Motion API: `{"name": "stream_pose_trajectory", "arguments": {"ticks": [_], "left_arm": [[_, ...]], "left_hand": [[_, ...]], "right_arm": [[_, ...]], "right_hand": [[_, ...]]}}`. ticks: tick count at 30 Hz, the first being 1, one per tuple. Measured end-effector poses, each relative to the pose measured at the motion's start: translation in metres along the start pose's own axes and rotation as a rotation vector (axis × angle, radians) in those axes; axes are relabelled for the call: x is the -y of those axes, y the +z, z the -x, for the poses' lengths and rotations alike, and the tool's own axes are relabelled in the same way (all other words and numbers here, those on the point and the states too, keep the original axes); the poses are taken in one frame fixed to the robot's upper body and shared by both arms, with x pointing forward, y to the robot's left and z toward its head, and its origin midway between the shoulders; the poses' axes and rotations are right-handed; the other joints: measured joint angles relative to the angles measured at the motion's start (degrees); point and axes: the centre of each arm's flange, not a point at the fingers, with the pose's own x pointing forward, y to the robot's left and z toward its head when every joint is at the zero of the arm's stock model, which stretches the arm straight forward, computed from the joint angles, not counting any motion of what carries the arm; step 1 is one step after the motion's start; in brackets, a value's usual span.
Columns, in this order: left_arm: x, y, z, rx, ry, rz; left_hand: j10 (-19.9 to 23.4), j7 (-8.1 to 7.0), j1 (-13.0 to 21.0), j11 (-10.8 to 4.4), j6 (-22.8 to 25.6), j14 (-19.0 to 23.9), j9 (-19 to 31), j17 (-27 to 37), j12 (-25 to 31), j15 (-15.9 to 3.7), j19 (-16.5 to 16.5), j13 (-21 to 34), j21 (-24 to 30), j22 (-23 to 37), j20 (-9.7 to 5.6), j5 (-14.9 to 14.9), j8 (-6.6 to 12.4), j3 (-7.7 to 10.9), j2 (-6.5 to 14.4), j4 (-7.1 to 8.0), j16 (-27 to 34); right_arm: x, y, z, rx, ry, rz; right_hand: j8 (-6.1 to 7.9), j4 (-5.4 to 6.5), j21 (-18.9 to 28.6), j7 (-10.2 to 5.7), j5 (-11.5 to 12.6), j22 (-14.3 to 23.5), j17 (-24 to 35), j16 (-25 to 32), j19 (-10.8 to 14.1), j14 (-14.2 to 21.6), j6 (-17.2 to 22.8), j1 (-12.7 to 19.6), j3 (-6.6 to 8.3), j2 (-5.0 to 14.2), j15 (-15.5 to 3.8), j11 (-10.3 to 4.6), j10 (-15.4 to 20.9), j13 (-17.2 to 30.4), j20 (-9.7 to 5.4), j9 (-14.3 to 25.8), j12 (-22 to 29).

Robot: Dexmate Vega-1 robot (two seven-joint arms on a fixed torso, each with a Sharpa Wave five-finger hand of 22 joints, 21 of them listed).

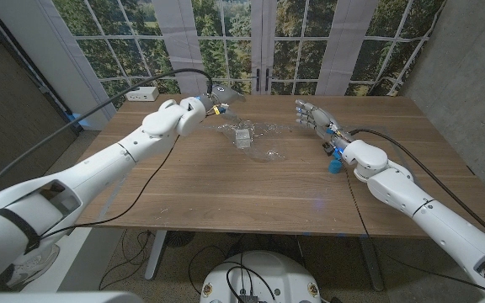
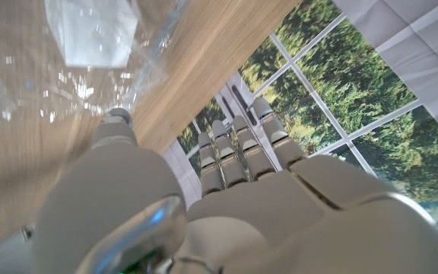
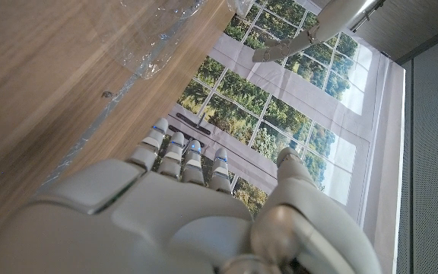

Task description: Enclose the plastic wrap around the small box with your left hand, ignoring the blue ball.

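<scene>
The small white box (image 1: 242,135) lies on a crumpled sheet of clear plastic wrap (image 1: 259,143) in the far middle of the table. My left hand (image 1: 215,95) hovers just behind and left of the wrap, fingers straight, holding nothing. In the left wrist view the box (image 2: 90,30) under wrinkled wrap (image 2: 21,84) sits beyond the thumb of my left hand (image 2: 234,183). My right hand (image 1: 312,114) stands to the right of the wrap, fingers apart and empty. The blue ball (image 1: 335,161) sits by my right wrist. The right wrist view shows my right hand (image 3: 188,205) and the wrap's edge (image 3: 154,42).
A white box sits at the table's far left corner, with a black cable (image 1: 154,172) running across the left side. Another cable (image 1: 394,143) trails along my right arm. The wooden table (image 1: 226,194) is bare in its near half.
</scene>
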Motion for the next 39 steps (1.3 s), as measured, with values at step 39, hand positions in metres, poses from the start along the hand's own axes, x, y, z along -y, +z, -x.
{"name": "stream_pose_trajectory", "arguments": {"ticks": [39], "left_arm": [[-0.021,0.002,-0.074,0.019,-0.109,0.103]], "left_hand": [[-3.59,1.08,5.62,0.78,9.13,-7.29,0.12,-1.2,-2.52,0.33,-6.48,-2.4,-2.65,-0.36,3.95,-14.35,-0.24,11.15,-2.7,-3.78,-3.07]], "right_arm": [[0.001,0.023,0.011,0.075,0.007,0.051]], "right_hand": [[0.0,0.0,0.0,0.11,0.0,0.0,-0.01,0.0,0.0,-0.01,0.53,0.0,0.0,0.0,0.0,0.01,0.62,0.0,0.0,0.0,0.0]]}}
